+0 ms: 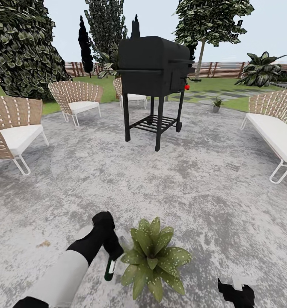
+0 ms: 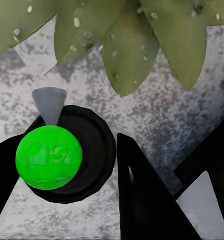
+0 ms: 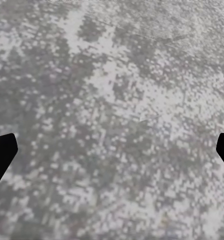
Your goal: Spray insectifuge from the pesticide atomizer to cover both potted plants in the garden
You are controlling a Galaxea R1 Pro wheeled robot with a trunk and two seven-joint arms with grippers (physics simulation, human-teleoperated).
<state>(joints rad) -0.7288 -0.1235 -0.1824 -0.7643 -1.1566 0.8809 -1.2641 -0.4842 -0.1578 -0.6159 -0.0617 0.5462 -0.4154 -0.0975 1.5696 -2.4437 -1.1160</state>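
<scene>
Your left gripper (image 1: 114, 256) holds the slim green pesticide atomizer (image 1: 110, 268) beside the speckled, pointy-leaved potted plant (image 1: 154, 257); your right gripper (image 3: 112, 150) is spread wide over bumpy grey stone.

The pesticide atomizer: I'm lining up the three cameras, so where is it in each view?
Head view: pesticide atomizer low and left of centre, under the left gripper, beside the potted plant.
Left wrist view: seen end-on, bright green top with a grey nozzle, lower left.
Right wrist view: not in it.
Shared landmark: the plant's speckled leaves and the grey stone patio.
</scene>
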